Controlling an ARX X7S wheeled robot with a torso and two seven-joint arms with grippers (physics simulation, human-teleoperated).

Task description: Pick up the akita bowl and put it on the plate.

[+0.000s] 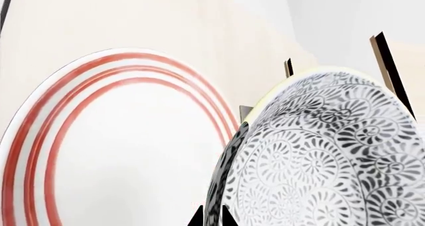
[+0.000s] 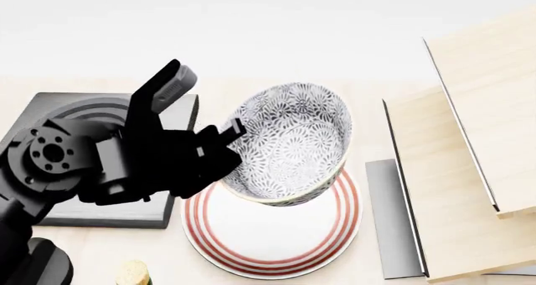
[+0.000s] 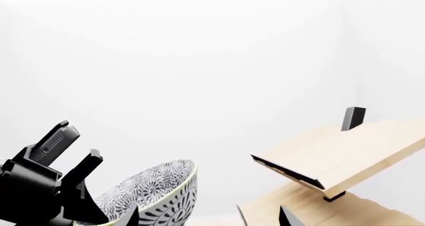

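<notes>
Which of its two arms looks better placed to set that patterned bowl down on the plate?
The left. Its gripper already grips the akita bowl by the rim, tilted over the plate. The right gripper holds nothing.

The akita bowl (image 2: 293, 144) is a deep round ceramic bowl, white with a dense grey-black floral pattern inside and out. It is tilted steeply, its mouth turned sideways, raised over the plate (image 2: 272, 235). The plate, flat, round and white with thin concentric red rings at its rim, lies on the pale wooden tabletop near its front edge.
</notes>
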